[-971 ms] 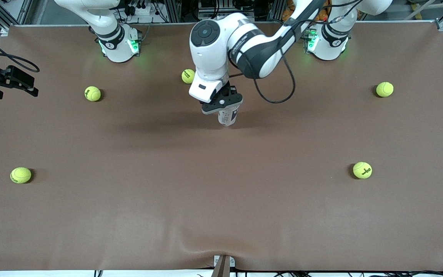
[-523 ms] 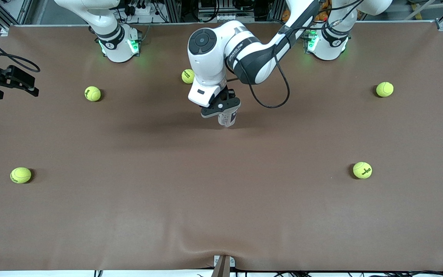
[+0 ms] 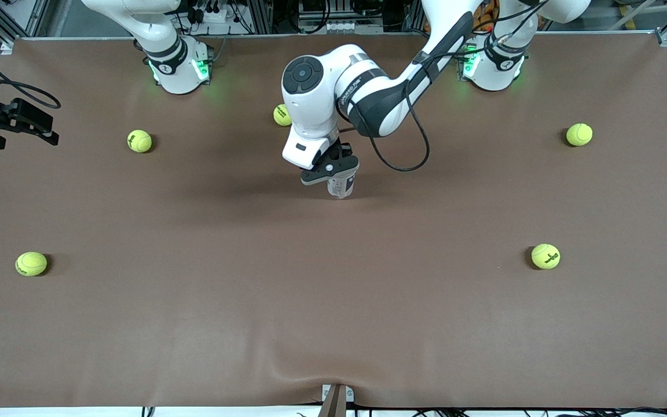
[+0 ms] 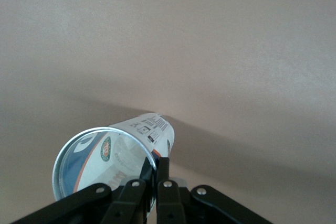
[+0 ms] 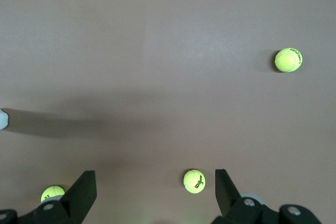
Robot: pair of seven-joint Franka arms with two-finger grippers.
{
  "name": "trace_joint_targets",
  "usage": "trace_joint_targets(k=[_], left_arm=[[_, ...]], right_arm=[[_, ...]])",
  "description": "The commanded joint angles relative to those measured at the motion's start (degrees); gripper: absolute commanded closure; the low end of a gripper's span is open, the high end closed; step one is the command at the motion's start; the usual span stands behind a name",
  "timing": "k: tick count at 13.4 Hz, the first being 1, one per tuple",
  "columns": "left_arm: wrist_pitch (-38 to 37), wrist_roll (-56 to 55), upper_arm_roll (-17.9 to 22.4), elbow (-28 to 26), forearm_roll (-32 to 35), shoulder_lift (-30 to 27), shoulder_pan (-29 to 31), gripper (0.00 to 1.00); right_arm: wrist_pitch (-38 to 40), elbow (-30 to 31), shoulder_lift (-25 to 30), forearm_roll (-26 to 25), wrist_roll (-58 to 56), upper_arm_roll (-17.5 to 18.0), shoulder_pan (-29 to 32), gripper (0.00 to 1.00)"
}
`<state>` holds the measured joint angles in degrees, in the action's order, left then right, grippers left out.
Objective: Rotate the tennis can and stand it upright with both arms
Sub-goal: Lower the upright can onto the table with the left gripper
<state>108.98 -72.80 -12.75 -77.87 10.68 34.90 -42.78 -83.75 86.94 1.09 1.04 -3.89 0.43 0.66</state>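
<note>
Left gripper (image 3: 340, 171) over mid-table, fingers (image 4: 157, 174) pinched together on the silver rim of the tennis can (image 3: 342, 186). One finger seems to sit inside the mouth and one outside, clamped on the wall. The can hangs below the jaws, roughly upright with its open end uppermost, near the middle of the table (image 3: 333, 301). Whether its base touches the surface I cannot tell.

Step in hand, as I judge it: the setting-down of the uprighted can. The next move calls for a straight, gentle descent until the base sits flat, then a clean parting of the fingers and a vertical lift, so the rim is not dragged sideways. A slim, tall tube should tip easily.

Can contents: the left wrist view looks down into the open mouth and shows only the clear wall and label colours. No ball inside that I can see.

Right gripper (image 3: 21, 121) waits at the right arm's end of the table, jaws wide apart and holding nothing.

Five tennis balls (image 3: 139, 141) lie loose and scattered on the table, all well apart from the can but one (image 3: 282, 114) near it, beside the left arm's wrist.
</note>
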Motion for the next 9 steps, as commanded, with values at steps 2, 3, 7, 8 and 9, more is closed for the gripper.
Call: trace_joint_targets(k=[2,3,7,8,9], left_arm=[[-0.09,-1.56,0.45,1.58,1.71,1.04,-0.90,0.95],[0.00,-1.73,0.45,1.67,1.71,1.04,-0.90,0.88],[0.09,-2.00,0.36,1.67,1.71,1.04,-0.82,0.77],[0.09,-2.08,0.36,1.67,1.71,1.04,-0.90,0.75],[0.09,-2.08,0.36,1.75,1.71,0.87,-0.82,0.74]], right_arm=[[0.16,0.96,1.10,-0.95,0.99,-0.07,-0.57,0.00],[0.16,0.87,1.10,-0.95,0.99,-0.07,-0.57,0.00],[0.17,0.96,1.10,-0.95,0.99,-0.07,-0.57,0.00],[0.25,0.96,1.10,-0.95,1.08,-0.07,-0.57,0.00],[0.25,0.96,1.10,-0.95,1.08,-0.07,-0.57,0.00]])
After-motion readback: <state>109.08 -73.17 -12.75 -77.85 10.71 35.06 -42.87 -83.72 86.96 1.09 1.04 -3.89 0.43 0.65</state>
